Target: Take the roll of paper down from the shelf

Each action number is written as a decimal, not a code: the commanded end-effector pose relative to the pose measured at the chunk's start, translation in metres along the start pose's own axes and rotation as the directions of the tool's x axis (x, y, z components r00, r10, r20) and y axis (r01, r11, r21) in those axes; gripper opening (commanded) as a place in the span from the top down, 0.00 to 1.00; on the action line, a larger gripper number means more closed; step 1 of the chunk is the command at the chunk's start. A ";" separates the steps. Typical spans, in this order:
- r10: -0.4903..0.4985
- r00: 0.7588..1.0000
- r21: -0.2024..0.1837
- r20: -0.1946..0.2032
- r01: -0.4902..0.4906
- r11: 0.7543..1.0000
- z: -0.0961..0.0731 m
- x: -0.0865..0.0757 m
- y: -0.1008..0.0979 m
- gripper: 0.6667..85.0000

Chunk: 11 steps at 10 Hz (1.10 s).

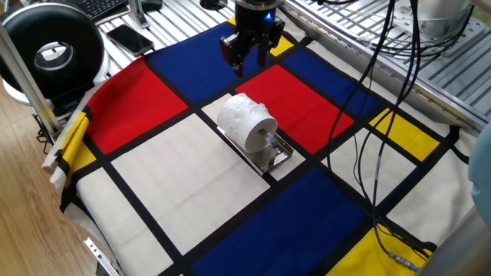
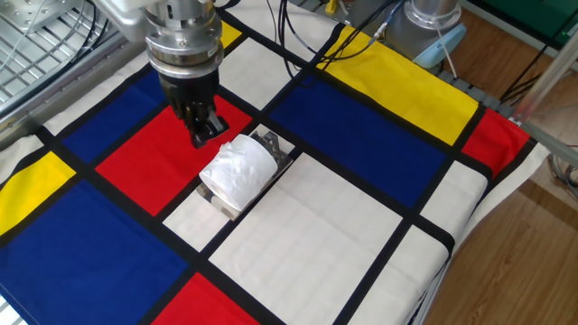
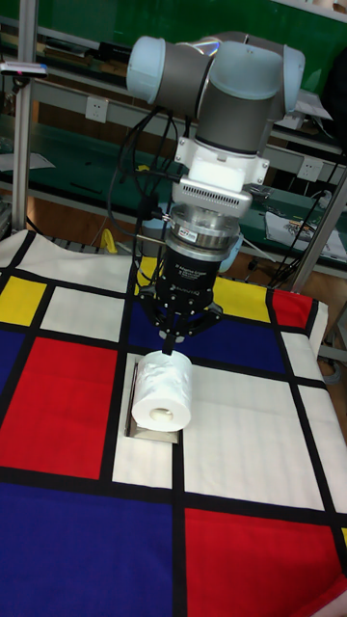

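Observation:
The white embossed roll of paper (image 1: 246, 120) lies sideways on the peg of the small silver shelf (image 1: 274, 154), which rests on the colourful checked cloth. The other fixed view shows the roll (image 2: 237, 171) with the shelf plate (image 2: 269, 143) behind it. The tall fixed view looks into the roll's hollow core (image 3: 163, 391). My gripper (image 1: 245, 60) hangs above the red square just beyond the roll's far end, apart from it, fingers open and holding nothing. It also appears near the roll's upper left edge (image 2: 204, 129) and right above the roll (image 3: 179, 338).
A large black reel with a white centre (image 1: 52, 52) stands at the left table edge, and a dark phone (image 1: 129, 37) lies near it. Black cables (image 1: 374, 115) hang down at the right. The grey slatted table (image 1: 453, 61) surrounds the cloth.

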State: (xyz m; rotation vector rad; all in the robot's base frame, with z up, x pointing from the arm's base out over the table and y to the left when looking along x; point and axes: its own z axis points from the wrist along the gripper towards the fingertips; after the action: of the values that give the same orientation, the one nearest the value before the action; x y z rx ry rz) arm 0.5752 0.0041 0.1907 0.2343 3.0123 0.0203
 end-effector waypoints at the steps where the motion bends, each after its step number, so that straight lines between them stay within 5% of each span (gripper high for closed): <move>1: -0.055 0.998 0.063 0.000 0.055 0.997 -0.002 -0.001 -0.017 1.00; 3: 0.036 0.999 0.104 -0.039 -0.032 0.994 -0.003 0.011 -0.027 1.00; 5: 0.062 0.994 0.024 -0.093 -0.060 0.998 -0.002 0.024 -0.005 1.00; 8: 0.069 0.995 0.024 -0.070 -0.068 0.997 -0.002 0.018 -0.006 1.00; 9: 0.065 0.995 -0.011 -0.076 -0.066 0.998 -0.002 0.019 0.004 1.00; 11: 0.073 0.994 -0.022 -0.079 -0.075 0.997 -0.002 0.020 0.007 1.00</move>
State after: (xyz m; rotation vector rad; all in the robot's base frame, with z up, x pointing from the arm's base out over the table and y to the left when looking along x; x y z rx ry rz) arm 0.5555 0.0047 0.1891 0.3341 3.0793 0.0178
